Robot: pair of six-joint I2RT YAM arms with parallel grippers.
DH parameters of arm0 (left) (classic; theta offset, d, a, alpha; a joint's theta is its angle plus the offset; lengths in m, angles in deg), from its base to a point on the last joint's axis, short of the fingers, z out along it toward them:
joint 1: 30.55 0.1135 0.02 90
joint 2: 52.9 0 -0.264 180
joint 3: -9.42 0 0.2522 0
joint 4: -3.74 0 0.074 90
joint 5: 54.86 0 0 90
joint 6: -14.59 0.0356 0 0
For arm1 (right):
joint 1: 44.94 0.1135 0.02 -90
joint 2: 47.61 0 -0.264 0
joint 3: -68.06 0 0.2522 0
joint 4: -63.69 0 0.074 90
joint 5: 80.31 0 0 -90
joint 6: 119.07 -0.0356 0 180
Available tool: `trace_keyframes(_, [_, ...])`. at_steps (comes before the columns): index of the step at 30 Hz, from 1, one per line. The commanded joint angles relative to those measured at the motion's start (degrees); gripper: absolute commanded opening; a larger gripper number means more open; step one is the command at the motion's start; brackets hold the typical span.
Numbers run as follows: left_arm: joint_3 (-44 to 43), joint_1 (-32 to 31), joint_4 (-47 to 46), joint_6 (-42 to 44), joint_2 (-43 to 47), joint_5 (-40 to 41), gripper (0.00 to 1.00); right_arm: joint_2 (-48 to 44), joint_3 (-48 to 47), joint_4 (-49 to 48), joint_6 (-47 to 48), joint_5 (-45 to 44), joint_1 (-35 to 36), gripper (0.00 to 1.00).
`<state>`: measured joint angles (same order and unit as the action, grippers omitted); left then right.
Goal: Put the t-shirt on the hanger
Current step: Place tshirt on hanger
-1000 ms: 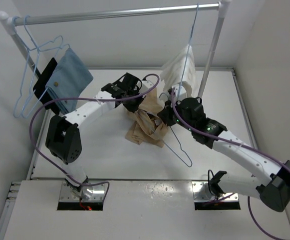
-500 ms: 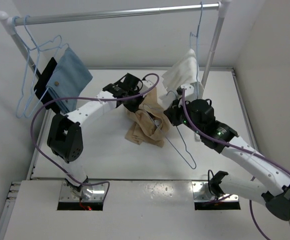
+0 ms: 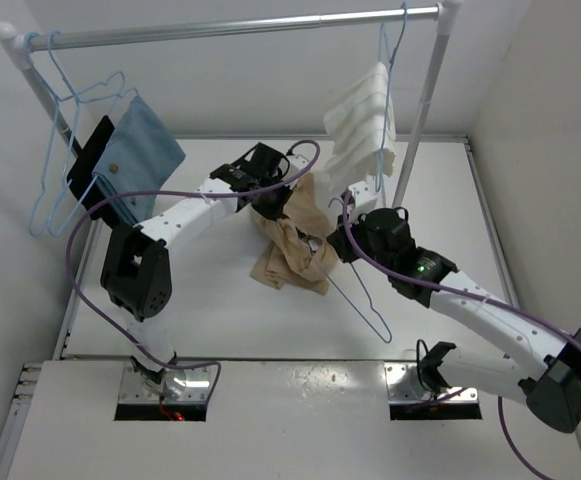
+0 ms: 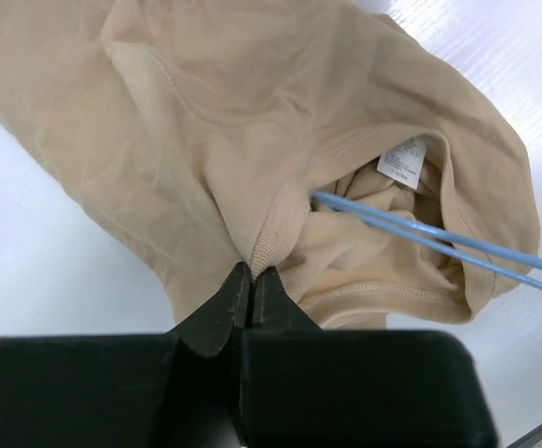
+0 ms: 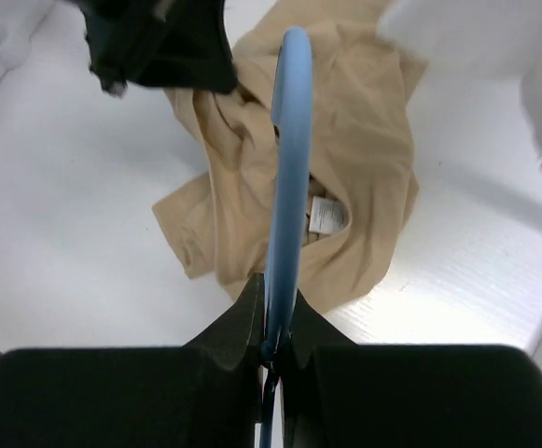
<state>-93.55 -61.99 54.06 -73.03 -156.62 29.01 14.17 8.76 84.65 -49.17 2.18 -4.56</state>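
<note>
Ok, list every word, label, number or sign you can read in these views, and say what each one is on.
Nothing can be read.
White tag sewn inside the neck of the t-shirt: faint grey print, too small and blurred to read in either wrist view.
No other writing shows anywhere.

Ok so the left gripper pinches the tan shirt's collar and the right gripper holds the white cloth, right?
No: the right gripper holds the light-blue hanger, not the white cloth; the right wrist view shows it. The left gripper does pinch the t-shirt collar.
</note>
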Motion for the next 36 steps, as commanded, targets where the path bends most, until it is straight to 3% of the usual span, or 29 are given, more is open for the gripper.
trace_keyframes(1, [-2.20,0.24,-2.19,-2.19,-0.34,0.86,0.01,-2.27,4.56,-3.95,-1.17,0.30,0.22,0.00])
trace_keyframes(7, [-2.20,0.24,-2.19,-2.20,-0.87,1.38,0.01,-2.28,6.60,-5.79,-4.15,2.59,0.22,0.00])
trace_keyframes(11, [-1.06,0.24,-2.19,-1.58,0.44,-1.33,0.01,-2.28,8.10,-12.28,-4.78,1.10,0.22,0.00])
trace_keyframes(16, [2.28,0.24,-1.58,-2.11,3.26,-4.50,0.02,6.40,5.11,-20.36,-4.16,-1.27,0.22,0.00])
trace_keyframes(22, [3.43,0.24,0.09,-2.64,6.51,-7.83,0.02,10.46,3.89,-28.90,-6.18,-4.88,0.75,0.00])
trace_keyframes(29, [4.65,0.24,3.52,-1.40,10.03,-11.54,0.02,15.38,0.36,-30.84,-4.42,-5.50,2.33,0.00])
trace_keyframes(36, [9.05,0.24,5.97,0.43,13.88,-10.22,0.02,13.21,0.36,-31.38,-2.50,-9.09,4.18,0.00])
